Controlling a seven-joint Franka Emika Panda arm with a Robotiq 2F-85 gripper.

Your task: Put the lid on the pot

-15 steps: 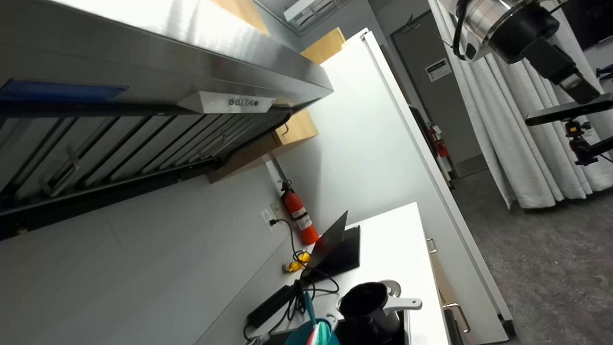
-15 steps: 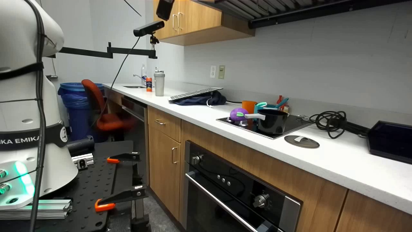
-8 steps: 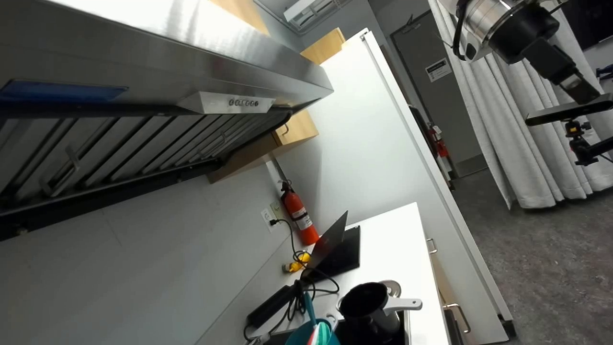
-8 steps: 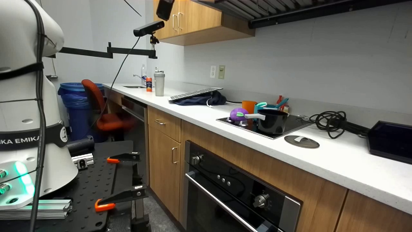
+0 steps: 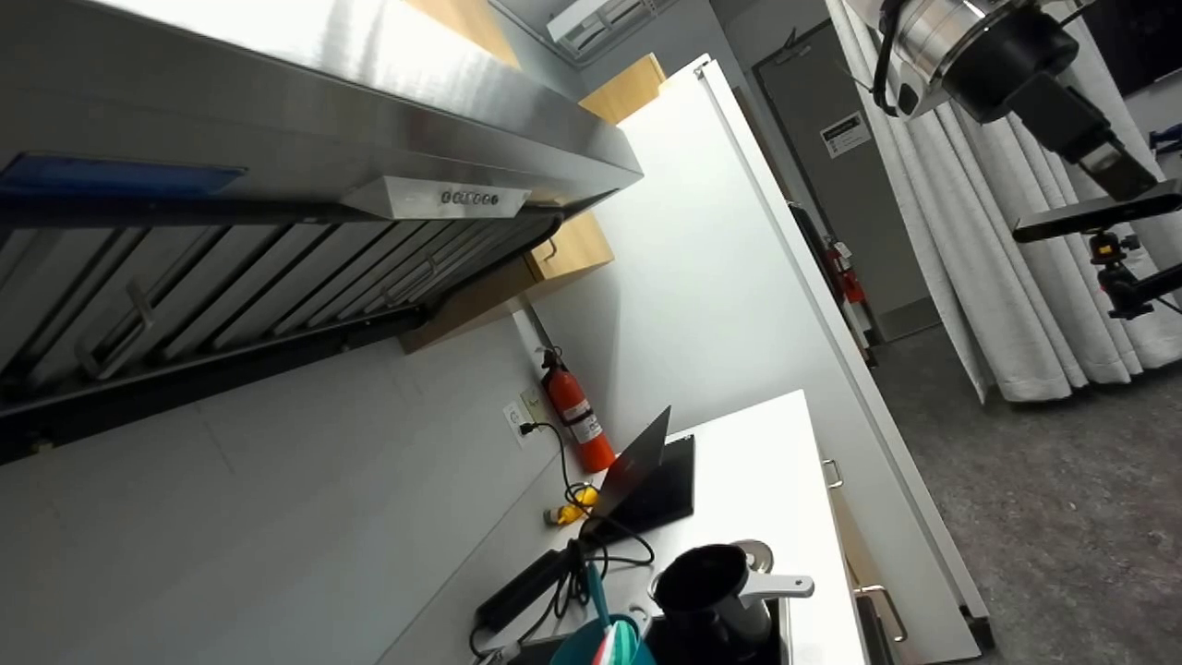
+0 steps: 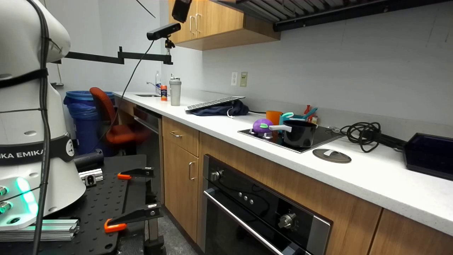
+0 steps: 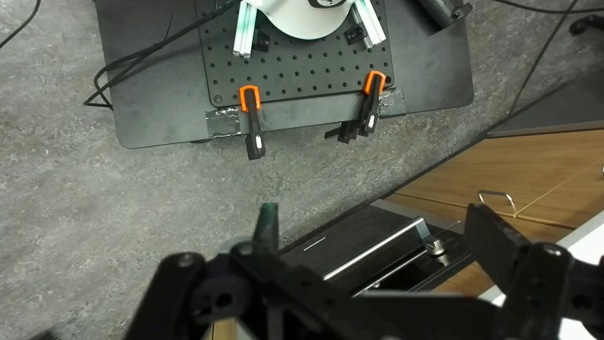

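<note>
Grey floor spreads through the room, and from where I stand a long white desk runs along the pale wall. Over it hangs a big metal hood, which shows in both exterior views. The white robot arm rises from a black stand across from the desk, and in an exterior view a light curtain hangs behind the arm. Under the desk top sits a dark oven; a flat black stove is set into the top above it.

On the stove stands the pot, upright, and in an exterior view I can look into its dark inside. The lid lies flat on the desk, just beside the stove and near the pot, yet apart from it; in an exterior view the pot hides most of the lid.

The fingers are spread wide, with grey floor and the oven front showing between them in the wrist view. They are up high, and the lid lies lower down, well apart from them, as does the pot.

A coil of black cable lies on the desk near the lid. Two clamps with orange ends sit at the edge of the stand. Near the pot are a round purple thing and an orange cup.
</note>
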